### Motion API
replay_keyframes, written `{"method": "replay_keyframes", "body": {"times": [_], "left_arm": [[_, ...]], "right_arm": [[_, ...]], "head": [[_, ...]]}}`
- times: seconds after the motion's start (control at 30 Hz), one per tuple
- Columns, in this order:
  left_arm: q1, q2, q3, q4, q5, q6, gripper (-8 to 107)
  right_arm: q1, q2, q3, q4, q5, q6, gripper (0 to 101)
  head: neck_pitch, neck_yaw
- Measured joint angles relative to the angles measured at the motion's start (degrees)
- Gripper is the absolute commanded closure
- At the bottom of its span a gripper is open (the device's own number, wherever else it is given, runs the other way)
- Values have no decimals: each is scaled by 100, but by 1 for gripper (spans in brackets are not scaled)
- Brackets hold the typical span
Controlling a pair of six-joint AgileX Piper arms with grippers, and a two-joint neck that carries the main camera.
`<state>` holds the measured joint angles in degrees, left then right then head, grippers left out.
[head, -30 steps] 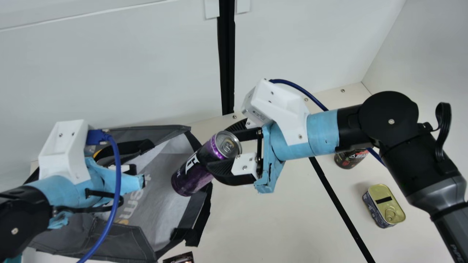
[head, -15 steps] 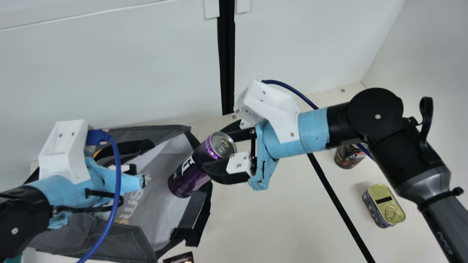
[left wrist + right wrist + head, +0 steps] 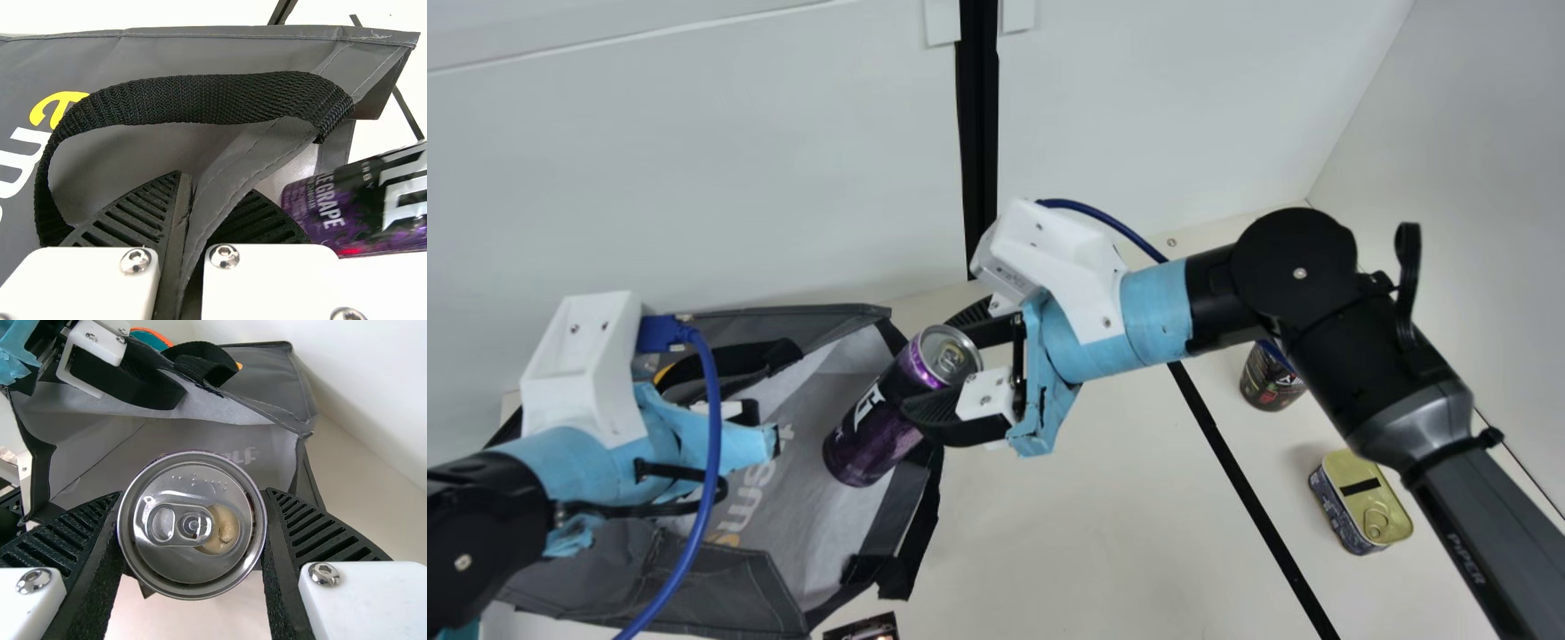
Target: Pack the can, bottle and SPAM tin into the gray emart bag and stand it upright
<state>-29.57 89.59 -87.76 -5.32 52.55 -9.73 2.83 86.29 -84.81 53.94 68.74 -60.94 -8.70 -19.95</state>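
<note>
In the main view my right gripper (image 3: 951,373) is shut on the purple can (image 3: 876,413), whose lower end is tilted into the mouth of the gray bag (image 3: 818,480). The right wrist view has the can's silver top (image 3: 193,525) between the fingers of my right gripper (image 3: 193,527). My left gripper (image 3: 751,427) is at the bag's left part; in the left wrist view my left gripper (image 3: 183,200) is shut on the bag's gray edge (image 3: 267,157), beside a black strap. The SPAM tin (image 3: 1360,500) and a dark bottle (image 3: 1270,378) stand on the table at the right.
A small dark object (image 3: 863,628) lies at the main view's bottom edge, near the bag's front corner. White walls rise behind the bag and at the right. A black strip (image 3: 1254,498) crosses the table between the bag and the tin.
My right arm has moved left with the can, carrying its lower end farther over the bag's opening. The left arm and the bag have kept still.
</note>
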Motion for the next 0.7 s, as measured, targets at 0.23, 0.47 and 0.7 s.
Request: {"method": "replay_keyframes", "body": {"times": [0.23,0.47,0.7], "left_arm": [[0,0,0,0,0,0,107],[0,0,0,0,0,0,107],[0,0,0,0,0,0,107]], "right_arm": [[164,159,32,0,-211,0,101],[335,310,40,-6,-358,22,101],[558,479,40,-26,-579,77,101]], "head": [[0,9],[0,9],[0,9]]}}
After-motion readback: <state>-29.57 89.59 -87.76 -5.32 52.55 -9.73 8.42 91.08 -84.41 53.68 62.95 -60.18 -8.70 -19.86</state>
